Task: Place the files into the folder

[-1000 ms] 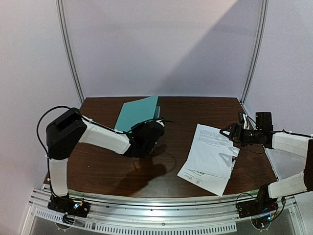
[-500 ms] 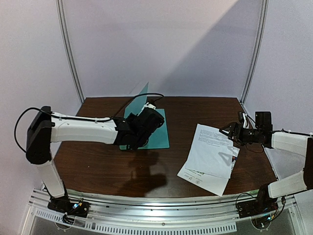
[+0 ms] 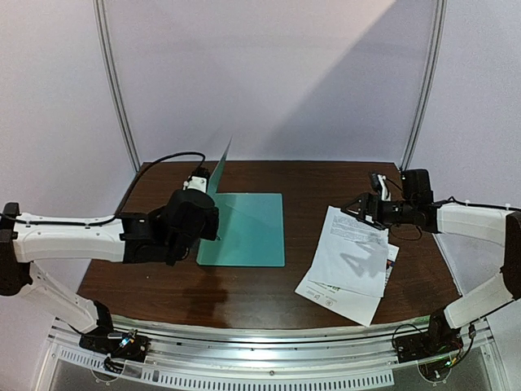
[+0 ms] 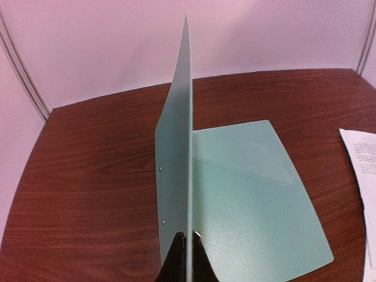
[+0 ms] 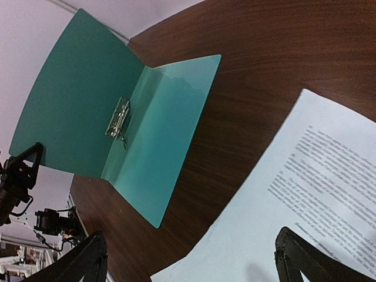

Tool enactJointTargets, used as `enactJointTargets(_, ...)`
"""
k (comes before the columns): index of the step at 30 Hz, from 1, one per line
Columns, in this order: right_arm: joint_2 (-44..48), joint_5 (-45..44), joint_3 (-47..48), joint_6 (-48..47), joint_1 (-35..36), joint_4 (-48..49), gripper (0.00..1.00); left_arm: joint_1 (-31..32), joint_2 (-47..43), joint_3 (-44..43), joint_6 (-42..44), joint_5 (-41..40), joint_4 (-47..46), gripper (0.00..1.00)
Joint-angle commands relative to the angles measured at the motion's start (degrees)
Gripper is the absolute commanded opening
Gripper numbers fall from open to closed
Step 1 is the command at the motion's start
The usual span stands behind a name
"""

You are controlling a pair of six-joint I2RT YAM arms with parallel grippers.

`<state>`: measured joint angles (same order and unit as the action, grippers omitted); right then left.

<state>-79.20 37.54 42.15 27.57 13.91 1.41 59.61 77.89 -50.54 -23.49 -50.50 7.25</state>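
On the left of a dark brown wooden table point(image 3: 163, 281), the left arm reaches in from the side. Its left tool point(image 3: 210, 213) is closed tight on the front cover of a thin teal-green rectangular plastic folder point(image 3: 248, 232). The wrist view of this arm shows two dark fingertips point(image 4: 178, 249) pinching the near edge of the cover, with almost no gap between them. The cover stands upright, rising from the spine and seen edge-on as a thin pale blade. The back panel of the folder lies flat on the table to the right of the spine, a little left of the table's centre. From the right arm's wrist view, the folder is open like a book. A small metal clip point(image 5: 117, 124) sits on its inside, next to the spine.

To the right of the folder, with bare wood between, two white paper sheets lie flat in an overlapped, skewed pile. The top sheet with plain black printed text point(image 3: 352, 244) covers most of the lower sheet point(image 3: 334, 297). The lower sheet peeks out along the near and right edges, where a little green print shows. Both sheets are outside the folder.

Further right, the right tool point(image 3: 364, 213) hangs above the far edge of the top sheet. Its jaws are spread wide with nothing between them, and its shadow falls on the paper.
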Motion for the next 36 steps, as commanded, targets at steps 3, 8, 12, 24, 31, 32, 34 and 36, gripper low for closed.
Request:
enactJointTargets(3, -6.4, -4.3, 6.6, -0.8, 10.5, 3.3, 0.99, 0.8, -12.1, 11.6, -7.0, 7.8, -12.9, 0.0)
enactJointTargets(8, -13.0, -4.9, 11.6, 0.4, 17.4, 5.8, 0.99, 0.4, -26.8, 21.4, -9.7, 10.1, -16.8, 0.0)
enactJointTargets(12, -17.2, -5.2, 14.8, 1.0, 20.6, 7.3, 0.99, -0.3, -36.7, 26.9, -13.1, 10.4, -14.1, 0.0)
enactJointTargets(24, -25.8, -5.1, 21.6, 2.1, 25.4, 8.4, 0.92, -4.4, -43.1, 31.9, -36.7, 7.6, 10.3, 0.0)
enactJointTargets(31, -26.4, -7.0, 21.4, 1.4, 25.5, 7.5, 0.89, -9.0, -40.4, 30.8, -45.7, 10.8, 23.4, 0.0)
enactJointTargets(32, -26.5, -7.4, 21.4, 1.2, 25.5, 7.2, 0.89, -9.3, -39.5, 30.9, -45.4, 11.1, 23.4, 0.0)
enactJointTargets(34, -26.7, -8.1, 21.3, 0.8, 25.5, 7.1, 0.89, -9.6, -37.9, 31.1, -44.4, 11.7, 22.1, 0.0)
enactJointTargets(36, -27.2, -8.6, 21.5, 0.8, 25.5, 6.8, 0.88, -9.8, -35.5, 31.0, -43.8, 12.3, 20.5, 0.0)
